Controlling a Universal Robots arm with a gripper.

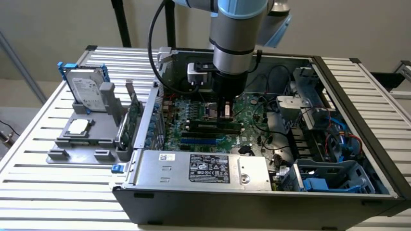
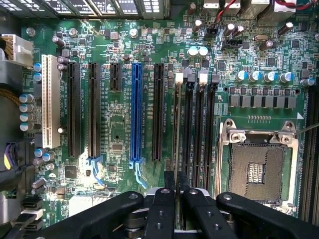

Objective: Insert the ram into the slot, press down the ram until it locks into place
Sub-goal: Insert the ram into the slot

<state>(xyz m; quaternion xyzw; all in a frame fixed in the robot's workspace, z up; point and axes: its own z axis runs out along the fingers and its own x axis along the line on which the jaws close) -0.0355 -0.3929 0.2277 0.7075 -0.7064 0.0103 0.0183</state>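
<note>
My gripper [image 1: 224, 114] reaches down into the open computer case over the motherboard [image 1: 192, 113]. In the wrist view the ram [image 2: 176, 129] shows edge-on as a thin line. It runs along the outermost of several parallel black memory slots, the slot [image 2: 177, 99] nearest the long black expansion slot. A white end clip [image 2: 179, 77] sits at its far end. The black fingers [image 2: 169, 181] of my gripper [image 2: 176, 179] are shut on the ram's near end. Whether the ram sits in the slot or just above it I cannot tell.
A blue slot [image 2: 135, 114] and a white slot [image 2: 51, 99] lie beside the memory slots, and the open CPU socket [image 2: 259, 169] on their other side. The power supply [image 1: 202, 168] and drive cage [image 1: 327, 175] wall in the board. An upright green card [image 1: 132, 120] and hard drive [image 1: 86, 89] stand outside the case.
</note>
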